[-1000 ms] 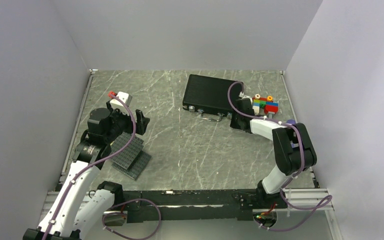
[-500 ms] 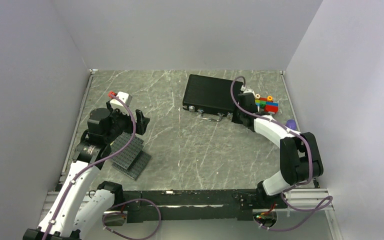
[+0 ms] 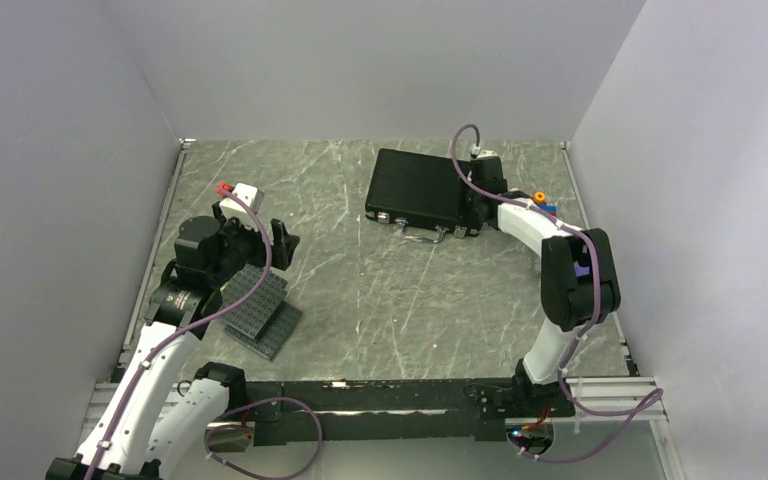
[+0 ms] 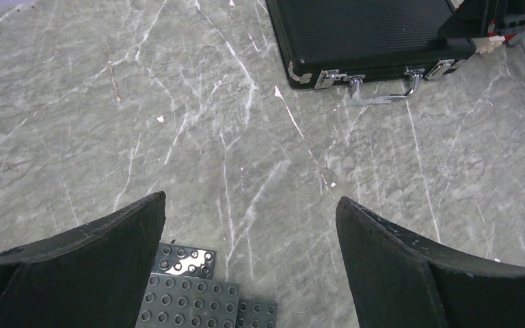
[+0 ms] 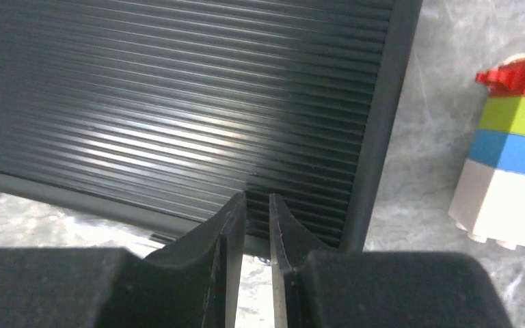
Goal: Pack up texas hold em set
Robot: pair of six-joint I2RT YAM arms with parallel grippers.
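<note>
Closed briefcase [image 3: 415,185], contents hidden

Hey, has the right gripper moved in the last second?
Yes. The right gripper went toward the back wall, from the briefcase's near right corner up over its right end.

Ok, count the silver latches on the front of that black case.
2. In the left wrist view, one latch sits just left of the handle on the case front, the other latch just right of it. Other sides are hidden.
</note>
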